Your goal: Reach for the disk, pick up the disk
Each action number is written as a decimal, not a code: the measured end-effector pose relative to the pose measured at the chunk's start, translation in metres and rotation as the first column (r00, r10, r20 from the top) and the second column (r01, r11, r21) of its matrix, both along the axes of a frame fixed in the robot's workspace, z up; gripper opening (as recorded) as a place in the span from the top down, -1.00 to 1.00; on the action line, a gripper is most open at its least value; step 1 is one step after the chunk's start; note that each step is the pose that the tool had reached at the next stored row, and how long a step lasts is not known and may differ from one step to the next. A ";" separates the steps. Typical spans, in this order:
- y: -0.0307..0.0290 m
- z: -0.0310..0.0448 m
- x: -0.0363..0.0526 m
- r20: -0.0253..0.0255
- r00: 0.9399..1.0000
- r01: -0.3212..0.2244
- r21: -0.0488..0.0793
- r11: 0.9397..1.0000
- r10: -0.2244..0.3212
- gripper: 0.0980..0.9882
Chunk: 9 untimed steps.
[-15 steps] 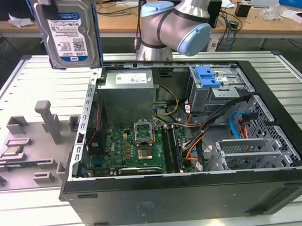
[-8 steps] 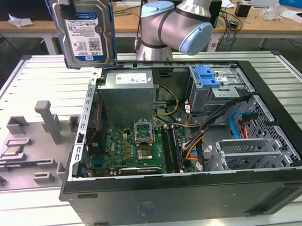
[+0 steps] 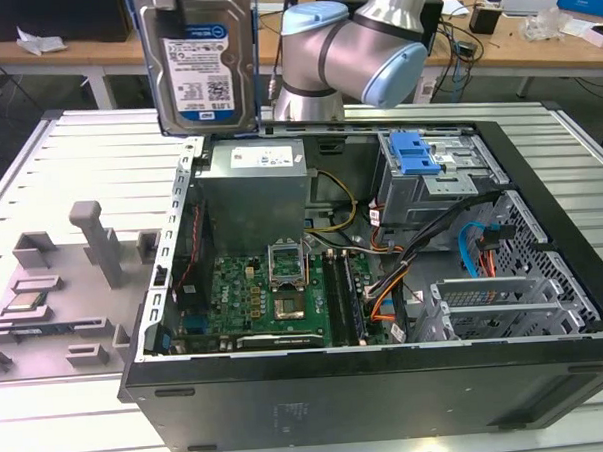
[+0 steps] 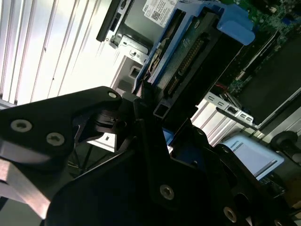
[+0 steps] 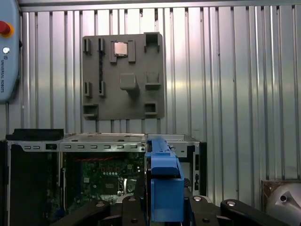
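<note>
A: Where is the disk lying?

B: Not lying anywhere. The flat silver metal disk (image 3: 202,65), white-and-blue label, blue plastic bracket, is hanging upright in the air. It is over the far corner of the open black computer case (image 3: 545,305), toward the exterior view's left, touching nothing below.

A: Tool?

B: The black tool (image 5: 164,206) is clamping the disk's blue-bracketed edge. In both wrist views its fingers (image 5: 134,207) are pressing on either side, narrow, no gap showing.

A: How far along?

B: Reach is looking done, and pick-up too, as I judge. The disk is riding well clear of the case and the ribbed grey metal counter (image 3: 89,165). The grey-and-blue robot arm (image 3: 354,49) is standing just to the disk's right in the exterior view. Nothing of the task is appearing left.
</note>
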<state>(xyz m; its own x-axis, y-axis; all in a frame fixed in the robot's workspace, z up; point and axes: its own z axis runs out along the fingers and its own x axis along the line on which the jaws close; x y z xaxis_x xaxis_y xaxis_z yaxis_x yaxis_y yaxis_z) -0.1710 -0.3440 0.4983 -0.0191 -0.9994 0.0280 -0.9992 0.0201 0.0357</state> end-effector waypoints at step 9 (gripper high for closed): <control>0.0003 0.0000 0.0383 0.000 1.000 0.000 0.000 1.000 0.000 0.41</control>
<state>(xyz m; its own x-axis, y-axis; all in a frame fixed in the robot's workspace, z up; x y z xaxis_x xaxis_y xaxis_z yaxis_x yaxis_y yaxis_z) -0.1327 -0.3436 0.4983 -0.0188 -0.9994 0.0280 -0.9992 0.0198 0.0357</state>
